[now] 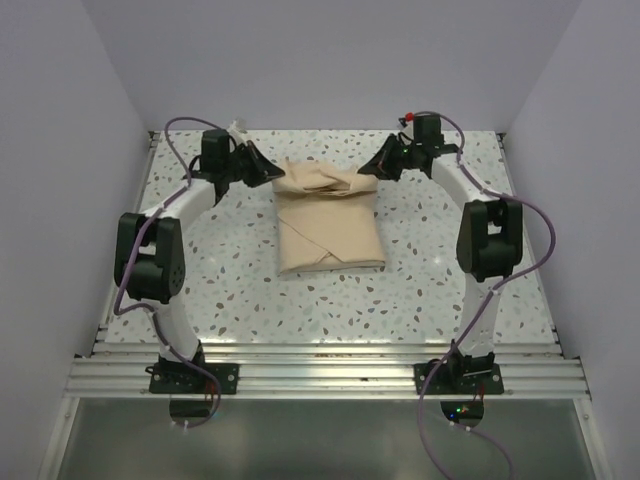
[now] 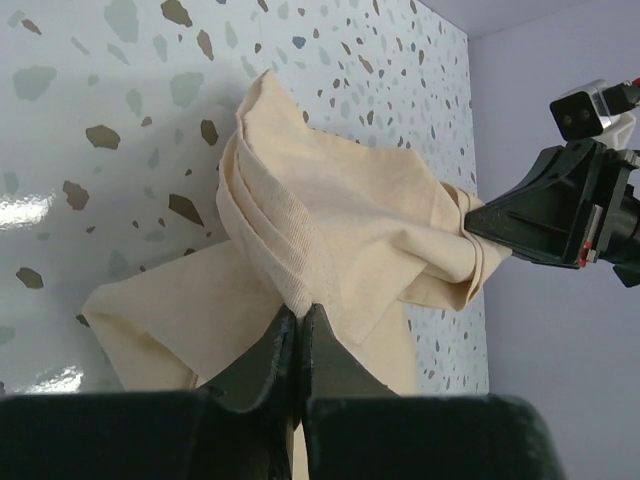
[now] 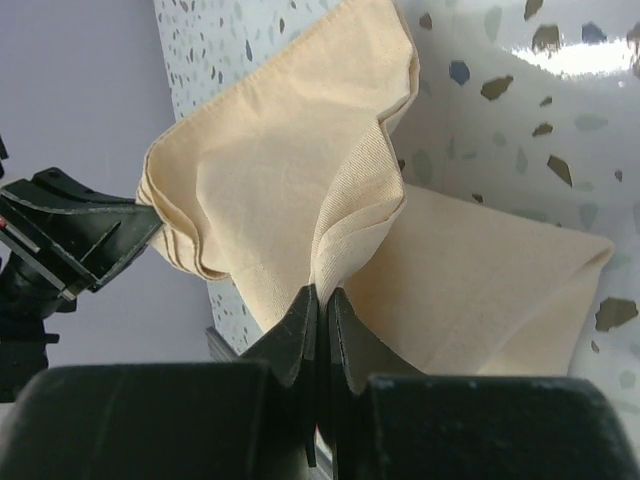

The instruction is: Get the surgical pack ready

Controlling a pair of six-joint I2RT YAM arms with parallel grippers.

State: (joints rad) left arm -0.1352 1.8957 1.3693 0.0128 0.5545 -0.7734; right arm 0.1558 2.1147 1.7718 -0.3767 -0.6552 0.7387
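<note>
Lying as a folded tan bundle in the upper middle of the overhead frame, on the speckled table, between the two arms. Pinched along its far edge from both sides: upper-left corner clenched in the left gripper, upper-right corner clenched in the right gripper. Between the two tips, bunched into a twisted ridge across the top of the bundle; below that, flat and roughly rectangular.

In the left wrist view, jaws pressed tight at lower centre on a pleated fold of the tan cloth. Rising from there toward the upper middle, then stretching to right centre, into the black tip of the opposite gripper. On that gripper's body, near the right edge, a small red mark, too small to read.

In the right wrist view, mirrored: jaws closed at lower centre on a gathered fold, fanning up to the top of the frame and across to left centre, gripped there by the other tip. Beneath the raised folds, a flat layer spread to the lower right, against the table.
</note>
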